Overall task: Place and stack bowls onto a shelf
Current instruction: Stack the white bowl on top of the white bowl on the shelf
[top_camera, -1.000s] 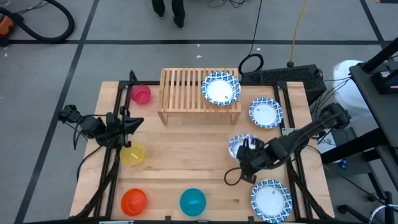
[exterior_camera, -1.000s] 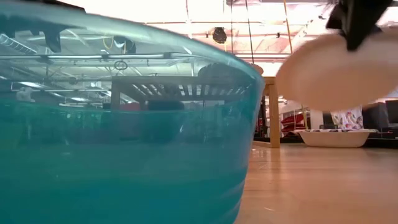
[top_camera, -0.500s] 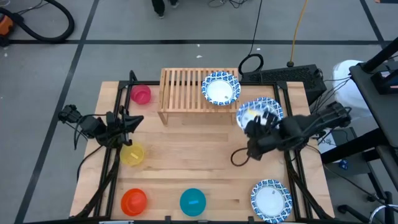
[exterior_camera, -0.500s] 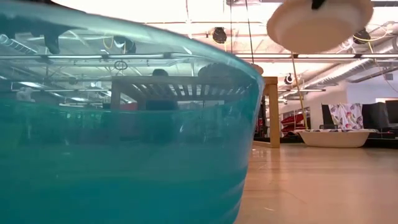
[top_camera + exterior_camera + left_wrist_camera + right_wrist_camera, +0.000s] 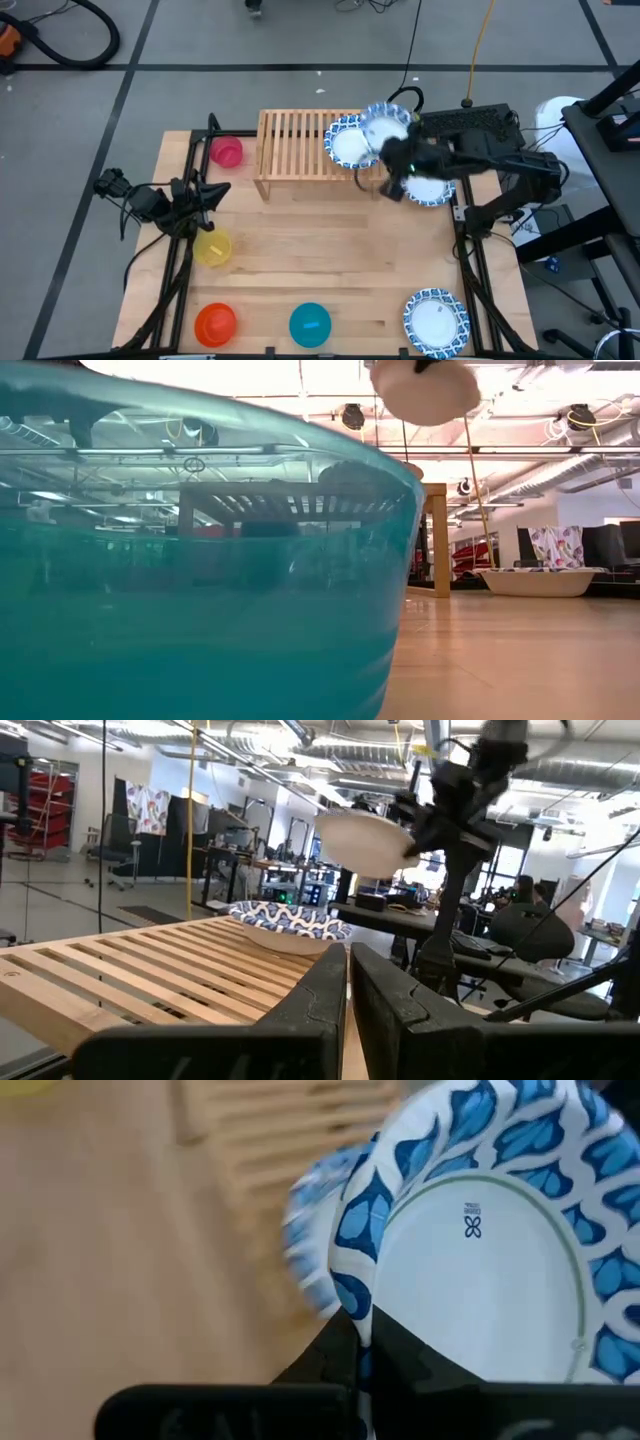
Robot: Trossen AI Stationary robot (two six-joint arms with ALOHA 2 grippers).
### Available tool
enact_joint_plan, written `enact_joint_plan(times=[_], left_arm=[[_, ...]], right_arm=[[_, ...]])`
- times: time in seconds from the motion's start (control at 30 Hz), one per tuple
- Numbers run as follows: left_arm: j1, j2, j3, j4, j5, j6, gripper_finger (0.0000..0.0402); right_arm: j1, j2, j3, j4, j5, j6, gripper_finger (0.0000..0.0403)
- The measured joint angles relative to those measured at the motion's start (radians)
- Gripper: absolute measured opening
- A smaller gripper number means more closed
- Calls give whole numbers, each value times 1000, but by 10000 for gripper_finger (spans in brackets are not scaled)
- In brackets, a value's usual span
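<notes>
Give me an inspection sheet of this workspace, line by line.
Surface: wooden table.
Job's things: one blue-rimmed bowl sits on the shelf; a carried bowl hangs over it; two more on the table, plus pink, yellow, orange-red and teal bowls.
Clutter: nothing seen.
Grippers: right gripper shut on the carried bowl; left gripper shut, beside the yellow bowl.
Cables: cable loop behind the shelf.
Surroundings: hose on the floor.

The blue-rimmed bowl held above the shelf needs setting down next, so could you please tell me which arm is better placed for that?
The right. The right gripper already holds that blue-rimmed bowl over the bowl on the shelf, while the left gripper waits near the yellow bowl.
</notes>
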Motion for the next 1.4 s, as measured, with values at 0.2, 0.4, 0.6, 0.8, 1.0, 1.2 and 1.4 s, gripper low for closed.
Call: enact_joint_plan(times=[0.2, 0.4, 0.6, 0.8, 1.0, 1.2, 1.4], left_arm=[[0, 0, 0, 1, -6, 0, 24], [0, 0, 0, 1, -6, 3, 24], [0, 0, 0, 0, -7, 4, 24], [0, 0, 0, 0, -7, 6, 24], [0, 0, 0, 0, -6, 7, 24], [0, 0, 0, 1, -6, 7, 24], [0, 0, 0, 1, -7, 8, 24]], right_arm=[[-130, 31, 0, 130, -89, -134, 0], [-217, 100, 0, 169, -205, -252, 0], [-269, 183, -1, 200, -238, -313, 0], [-307, 260, -1, 201, -367, -367, 0], [-317, 307, -2, 170, -367, -416, 0], [-322, 328, -2, 127, -367, -417, 0], [-324, 332, -2, 137, -368, -435, 0]])
